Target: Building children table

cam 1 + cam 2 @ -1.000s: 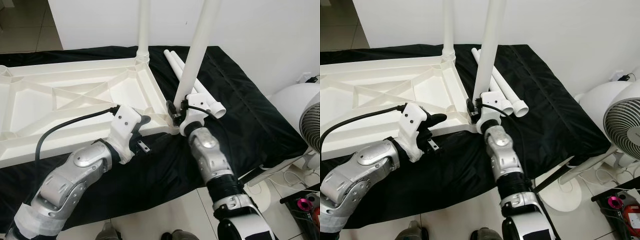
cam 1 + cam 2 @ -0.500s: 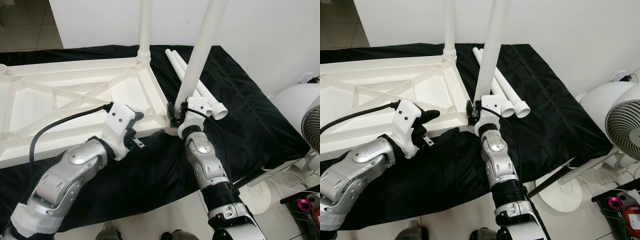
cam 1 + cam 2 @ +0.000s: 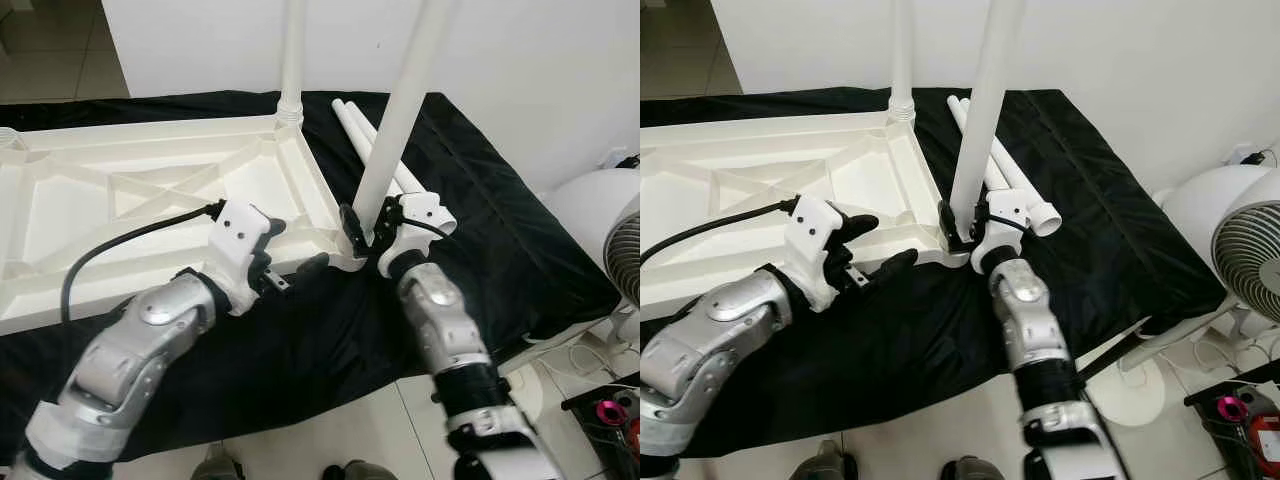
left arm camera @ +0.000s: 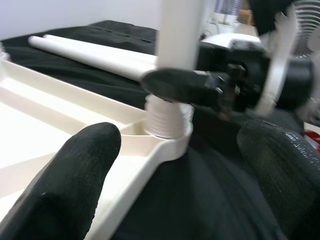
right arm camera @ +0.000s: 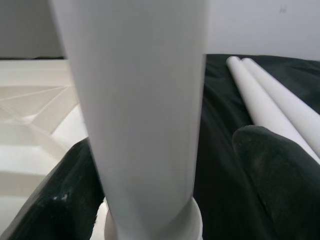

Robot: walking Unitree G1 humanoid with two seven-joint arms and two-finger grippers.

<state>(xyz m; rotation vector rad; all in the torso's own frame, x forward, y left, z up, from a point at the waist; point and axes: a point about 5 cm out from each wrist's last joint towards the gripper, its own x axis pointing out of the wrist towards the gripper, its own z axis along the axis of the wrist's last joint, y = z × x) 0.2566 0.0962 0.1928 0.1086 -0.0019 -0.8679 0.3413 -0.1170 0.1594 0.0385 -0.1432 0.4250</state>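
Observation:
The white table top [image 3: 150, 190] lies upside down on a black cloth. One white leg [image 3: 291, 60] stands upright in its far corner. A second leg [image 3: 400, 110] stands upright in the threaded socket [image 4: 167, 120] of the near corner. My right gripper [image 3: 368, 235] is at this leg's base, open, with a finger on each side [image 5: 272, 170] and a small gap showing. My left gripper [image 3: 292, 250] is open just left of that corner; one finger [image 4: 75, 170] is over the table's rim, the other over the cloth. Two loose legs [image 3: 405, 180] lie behind.
A white floor fan [image 3: 615, 230] stands to the right, off the cloth's edge, with its base and cable on the tiled floor. A pink device [image 3: 1245, 415] lies at the lower right. A white wall closes off the far side.
My right wrist has stayed on the right side of the near leg. My left gripper has stayed at the table's rim and spread its fingers.

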